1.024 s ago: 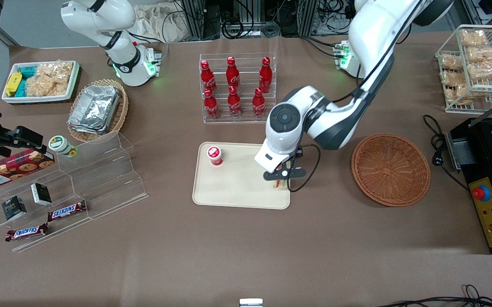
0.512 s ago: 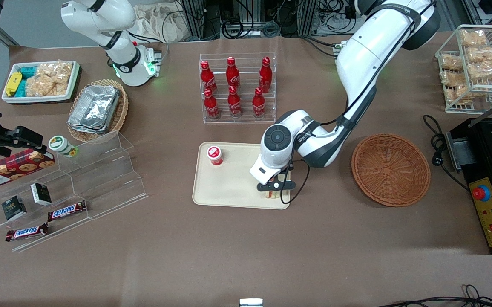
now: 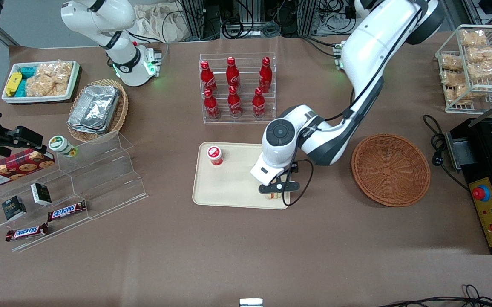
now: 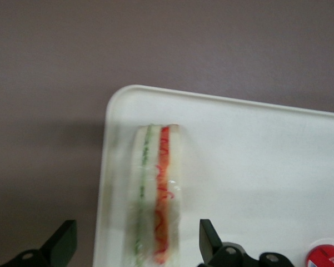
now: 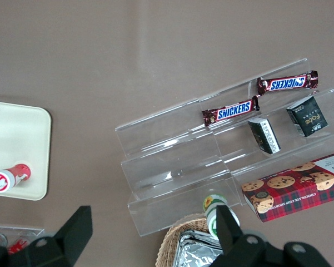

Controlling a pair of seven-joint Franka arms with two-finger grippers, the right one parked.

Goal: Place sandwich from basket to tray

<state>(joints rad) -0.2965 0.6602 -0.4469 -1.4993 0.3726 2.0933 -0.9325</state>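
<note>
Left wrist view shows triangular white-bread sandwich (image 4: 155,194) lying in corner of flat cream plastic tray (image 4: 255,144), gripper (image 4: 136,245) above w/ fingers spread; front view shows round reddish wicker basket (image 3: 390,169) empty: only retreat left, I judge.

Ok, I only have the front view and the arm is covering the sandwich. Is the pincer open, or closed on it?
Observer: Open. In the left wrist view the pincer straddles the sandwich, and both fingers stand clear of the bread.
Operator: Is it actually inside the tray?
Observer: Yes. It sits within the rim of the tray, close beside one rounded corner.
Operator: Which way up is it?
Observer: It's on edge. The green and red filling stripes face the wrist camera, between the bread layers.
</note>
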